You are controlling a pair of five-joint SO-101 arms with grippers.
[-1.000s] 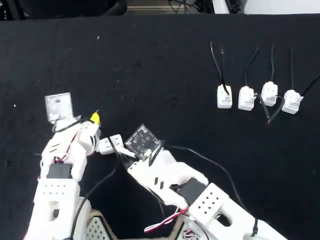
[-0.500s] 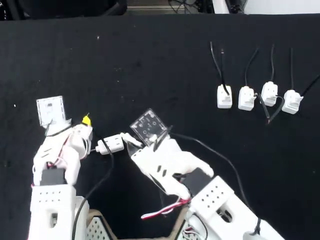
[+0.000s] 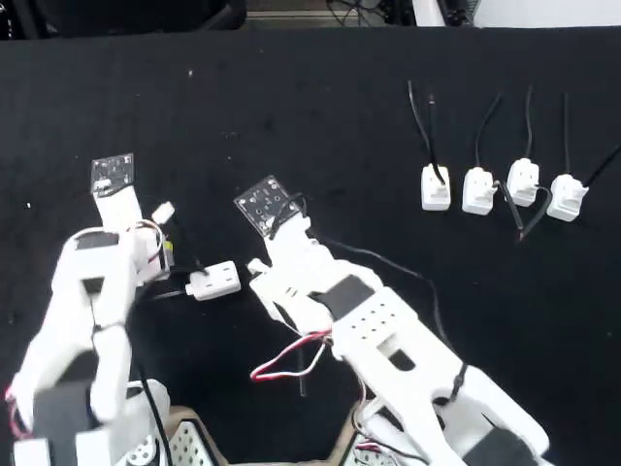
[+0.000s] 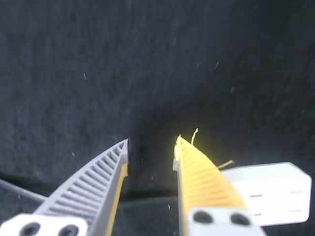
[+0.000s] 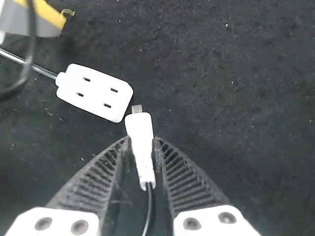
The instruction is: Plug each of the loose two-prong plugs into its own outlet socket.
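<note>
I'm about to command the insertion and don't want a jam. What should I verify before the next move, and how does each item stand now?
1. Plug held in the right end effector: ok.
2. Prongs pointing toward the outlet block: ok.
3. Prongs lined up with a slot pair: not ok. The plug is held at the block's corner, and the slots are on its upper face.
4. Block steadied by the left end effector: not ok. It is open, with the block beside it.
5. Slots unoccupied: ok.
6. Prongs straight: cannot tell.
</note>
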